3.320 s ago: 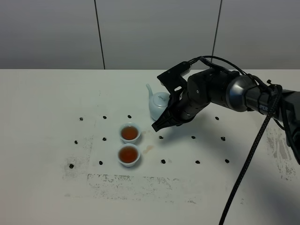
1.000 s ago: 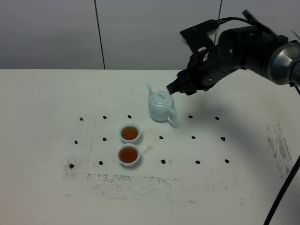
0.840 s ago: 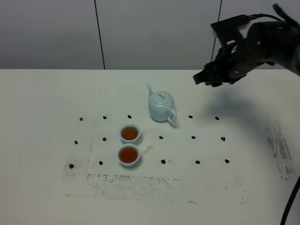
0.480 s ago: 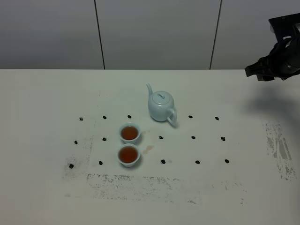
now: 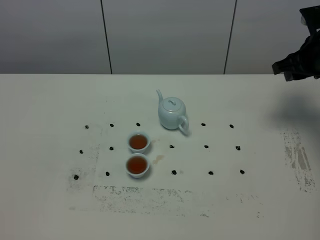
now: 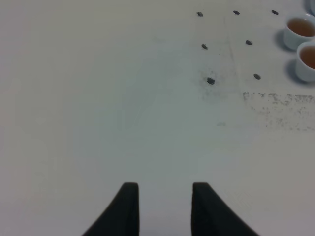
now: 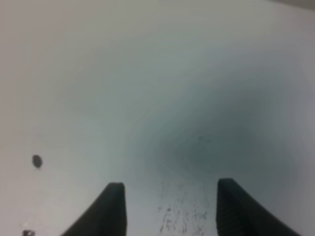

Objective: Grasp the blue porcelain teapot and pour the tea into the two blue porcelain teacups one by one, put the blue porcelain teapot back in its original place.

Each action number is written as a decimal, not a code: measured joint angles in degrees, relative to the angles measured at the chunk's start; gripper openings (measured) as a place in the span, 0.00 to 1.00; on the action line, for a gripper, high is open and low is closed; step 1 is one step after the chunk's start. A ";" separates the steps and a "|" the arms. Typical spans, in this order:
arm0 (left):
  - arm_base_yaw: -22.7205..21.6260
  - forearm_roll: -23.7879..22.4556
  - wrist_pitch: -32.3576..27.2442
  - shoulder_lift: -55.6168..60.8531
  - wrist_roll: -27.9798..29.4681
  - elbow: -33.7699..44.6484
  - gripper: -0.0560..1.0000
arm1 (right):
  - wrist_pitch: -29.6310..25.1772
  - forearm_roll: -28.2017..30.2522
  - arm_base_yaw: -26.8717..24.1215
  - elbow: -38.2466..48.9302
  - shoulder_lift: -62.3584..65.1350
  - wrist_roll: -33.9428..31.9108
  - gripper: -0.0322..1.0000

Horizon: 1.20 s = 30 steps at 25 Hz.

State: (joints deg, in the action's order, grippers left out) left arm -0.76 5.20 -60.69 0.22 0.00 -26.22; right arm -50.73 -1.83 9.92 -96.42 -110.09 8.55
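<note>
The task looks essentially finished: both cups (image 5: 138, 154) hold tea (image 5: 137, 164), and the teapot (image 5: 172, 113) stands upright on the worktop (image 5: 50, 210) just behind them, untouched. The right tool (image 7: 170, 209) hangs spread and empty at the far edge; the left tool (image 6: 165, 206) is parted, idle.

The right gripper (image 7: 167, 206) hung raised at the far right edge of the exterior view, its jaws spread wide and holding nothing. The left gripper (image 6: 162, 209) hovered well above the worktop, its two dark fingers (image 6: 127, 209) parted with a narrow gap, also empty.
</note>
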 joint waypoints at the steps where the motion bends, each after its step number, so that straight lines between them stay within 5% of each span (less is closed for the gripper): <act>1: 0.00 0.00 0.00 0.00 0.00 0.00 0.33 | -0.67 0.05 -0.04 0.05 1.22 -0.15 0.42; 19: 0.00 0.00 0.00 0.00 0.00 0.00 0.33 | -1.43 0.53 -3.37 35.27 36.18 -2.93 0.42; 30: 0.00 0.00 0.00 0.00 0.00 0.00 0.33 | -7.26 0.75 -3.37 51.89 55.10 -2.99 0.42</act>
State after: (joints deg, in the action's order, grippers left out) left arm -0.76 5.20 -60.69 0.22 0.00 -26.22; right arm -57.99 -1.08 6.54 -44.53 -54.99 5.57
